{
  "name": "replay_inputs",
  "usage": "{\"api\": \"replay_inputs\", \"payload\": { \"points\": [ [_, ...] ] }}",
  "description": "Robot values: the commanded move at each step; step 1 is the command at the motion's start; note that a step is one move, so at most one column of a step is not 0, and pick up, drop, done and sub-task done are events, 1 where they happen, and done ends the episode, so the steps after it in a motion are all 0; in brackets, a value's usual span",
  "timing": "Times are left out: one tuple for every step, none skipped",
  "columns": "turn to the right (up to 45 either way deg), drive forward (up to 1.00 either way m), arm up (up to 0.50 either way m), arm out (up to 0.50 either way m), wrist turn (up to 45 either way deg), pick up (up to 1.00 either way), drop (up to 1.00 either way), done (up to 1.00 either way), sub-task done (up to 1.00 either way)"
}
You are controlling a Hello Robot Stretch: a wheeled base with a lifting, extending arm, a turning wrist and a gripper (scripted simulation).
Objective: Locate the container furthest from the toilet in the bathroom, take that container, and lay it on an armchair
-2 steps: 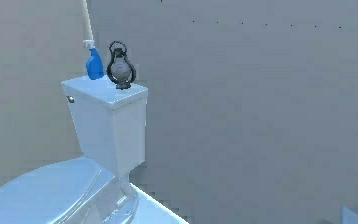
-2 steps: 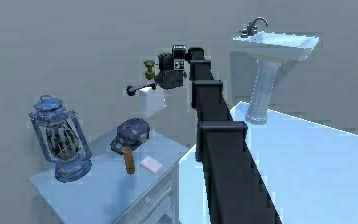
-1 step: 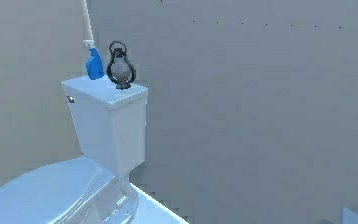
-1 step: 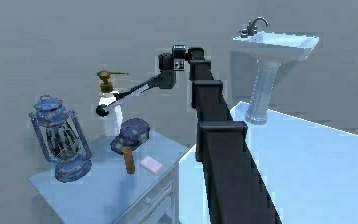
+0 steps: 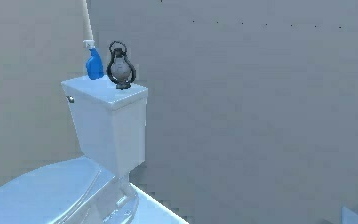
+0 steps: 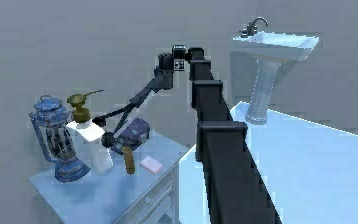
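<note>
Container for the job, by best judgement the white pump bottle (image 6: 93, 150) with a bronze-coloured top: upright on the small table (image 6: 95, 196) at the lower left of the arm side view, just beside a blue lantern (image 6: 55, 138) on the left and near a dark blue lump (image 6: 139, 132) on the right. Pale pink bar of soap (image 6: 153, 160) flat on the same table, toward the right corner. Sink (image 6: 275, 48) on a pedestal in the upper right of that frame.

Arm (image 6: 223, 130) up the middle of the frame from the bottom edge, then angled down to the left, with the hand (image 6: 114, 136) right at the bottle and the dark lump. Impossible to say whether touching, over or merely beside either. Cannot tell whether holding anything, with things on the table directly behind the far end; finger spread likewise not to be judged.

Toilet (image 5: 57, 195) at the lower left of the forward view, with a blue spray bottle (image 5: 93, 66) and a dark lantern (image 5: 120, 64) on top of the tank (image 5: 107, 112).

Progress, as a judgement: search probably over, arm out at the table, grasp unconfirmed. No sign of anything lifted clear of the table. Left to do: secure the bottle, raise it, pull back, drive out to an armchair, lay it down there.
</note>
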Motion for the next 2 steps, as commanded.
{"api": "replay_inputs", "payload": {
  "points": [
    [0.0,0.00,0.00,0.00,-6.0,0.00,0.00,0.00,0.00],
    [0.0,0.00,0.00,-0.44,0.0,0.00,0.00,0.00,0.00]
  ]
}}
